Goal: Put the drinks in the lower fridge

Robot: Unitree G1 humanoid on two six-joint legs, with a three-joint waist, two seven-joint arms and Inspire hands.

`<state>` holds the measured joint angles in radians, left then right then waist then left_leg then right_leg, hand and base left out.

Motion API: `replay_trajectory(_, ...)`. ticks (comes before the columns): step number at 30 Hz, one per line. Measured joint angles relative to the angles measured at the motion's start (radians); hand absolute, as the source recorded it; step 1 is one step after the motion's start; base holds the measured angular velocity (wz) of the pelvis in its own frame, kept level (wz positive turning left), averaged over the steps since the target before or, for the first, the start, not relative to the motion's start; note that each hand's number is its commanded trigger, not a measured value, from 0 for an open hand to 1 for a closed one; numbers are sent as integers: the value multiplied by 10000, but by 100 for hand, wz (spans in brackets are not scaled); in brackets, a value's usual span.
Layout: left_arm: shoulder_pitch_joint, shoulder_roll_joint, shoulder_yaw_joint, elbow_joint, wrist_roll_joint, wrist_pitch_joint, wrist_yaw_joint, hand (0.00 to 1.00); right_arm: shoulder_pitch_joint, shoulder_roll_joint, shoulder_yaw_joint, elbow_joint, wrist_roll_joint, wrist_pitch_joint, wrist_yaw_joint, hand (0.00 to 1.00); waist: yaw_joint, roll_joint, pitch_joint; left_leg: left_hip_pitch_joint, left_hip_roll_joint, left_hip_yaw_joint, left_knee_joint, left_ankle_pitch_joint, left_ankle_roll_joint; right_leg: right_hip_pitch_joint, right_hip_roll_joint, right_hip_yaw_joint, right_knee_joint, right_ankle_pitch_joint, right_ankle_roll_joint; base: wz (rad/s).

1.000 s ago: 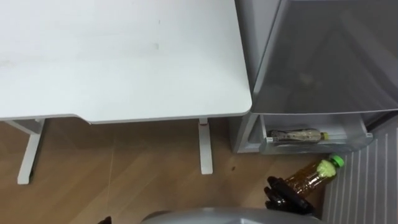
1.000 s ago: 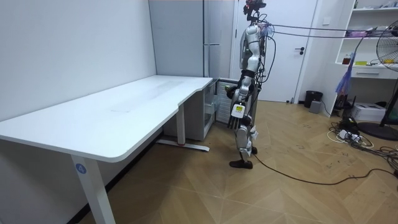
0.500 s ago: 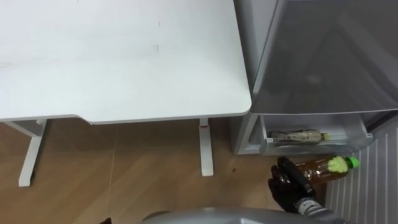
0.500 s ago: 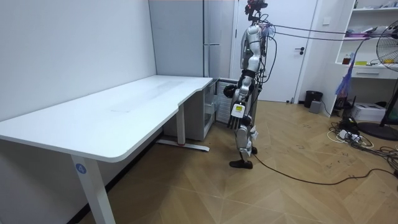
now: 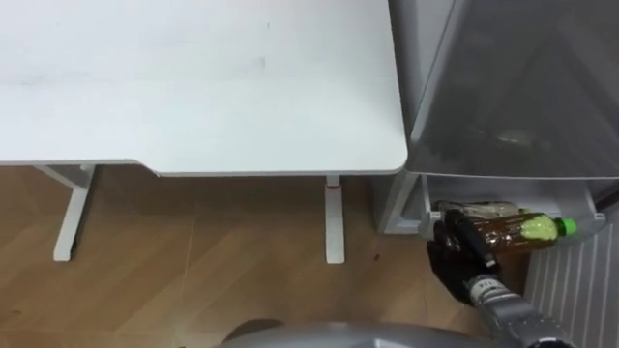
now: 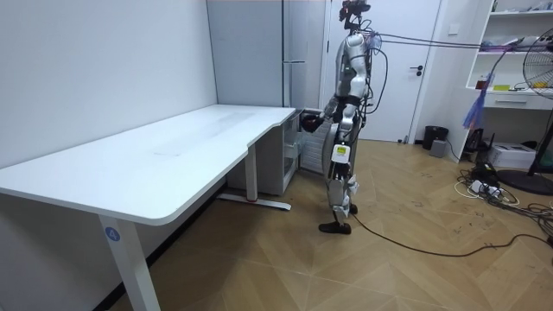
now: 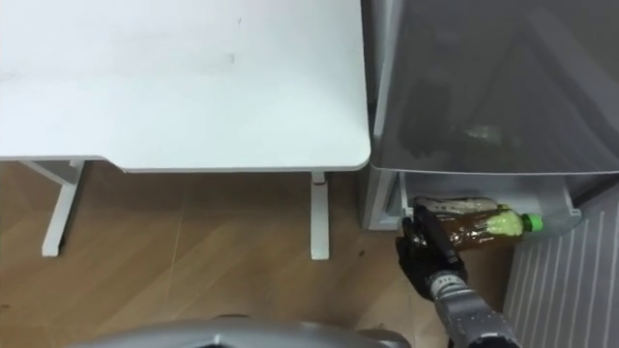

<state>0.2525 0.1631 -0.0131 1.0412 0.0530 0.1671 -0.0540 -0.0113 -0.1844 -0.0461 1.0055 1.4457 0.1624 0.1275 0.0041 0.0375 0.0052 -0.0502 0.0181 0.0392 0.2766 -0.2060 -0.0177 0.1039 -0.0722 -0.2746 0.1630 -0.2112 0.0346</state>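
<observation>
Tea bottle, amber with a green cap, is clamped in the right hand, fingers wrapped round its base end; it is held lying flat, cap pointed away to the right, at the mouth of the fridge's open lower compartment. Flat carry is judged deliberate: the opening under the grey upper section is low, and the bottle already inside is laid on its side the same way, just behind the held one. Grip at the base is judged to leave the cap end free to be slid in first or laid alongside. Bottle is at the rim, not yet set down. Ribbed white panel is seen just right of the compartment, likely the opened door's inner face, so approach room is tight on that side. White desk is butted against the fridge on the left, bare. In the room view the robot is stood at the desk's end facing the fridge, left hand hung at its side, state cannot be told
</observation>
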Motion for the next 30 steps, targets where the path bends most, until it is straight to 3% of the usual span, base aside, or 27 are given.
replay_trajectory(5, -449, 71, -17, -3, -7, 47, -68, 0, -1754, -196, -652, 1139, 212, -230, -250, 100, 29, -11, 30, -748, -130, -78, -58, 354, 100, -845, -134, -80, 253, 7, -13, 12)
replay_trajectory(8, -729, 159, -72, -8, -58, 45, -45, 0, -2096, -231, -640, 1746, 217, -153, -279, 100, 60, -109, 96, -1165, -135, -89, -2, 396, 119, -1249, -136, -35, 314, 33, -12, 2)
replay_trajectory(12, -1104, 289, -321, 128, -213, 17, 17, 0, -2671, -436, -669, 2136, 221, -130, -405, 100, 101, -121, 117, -1898, -138, -107, 144, 432, 165, -2079, -195, -22, 753, 71, -39, -2)
replay_trajectory(14, -1324, 320, -319, 337, -198, -54, 49, 0, -2873, -639, -768, 2450, 224, -85, -441, 100, 331, -129, 124, -1930, -146, -100, 111, 432, 165, -2206, -212, -9, 768, 70, -38, -4)
replay_trajectory(22, -1516, 371, -497, 503, -432, -4, 2, 0, -4068, -1279, -1369, 3207, 258, 125, -632, 100, 687, 17, 199, -2915, -152, -86, 158, 580, 193, -3354, -300, 8, 1211, 86, -66, -2)
replay_trajectory(24, -1629, 389, -625, 620, -422, 49, 1, 0, -4457, -1491, -1374, 3262, 492, 124, -631, 100, 743, 62, 275, -3254, -156, -80, 300, 609, 208, -3669, -309, 55, 1321, 87, -67, 0)
replay_trajectory(30, -1693, 457, -1139, 610, -403, 59, 24, 0, -4860, -1622, -1375, 3363, 556, 133, -635, 100, 825, 105, 305, -3848, -151, -56, 545, 639, 256, -4316, -357, 125, 1704, 86, -73, -1)
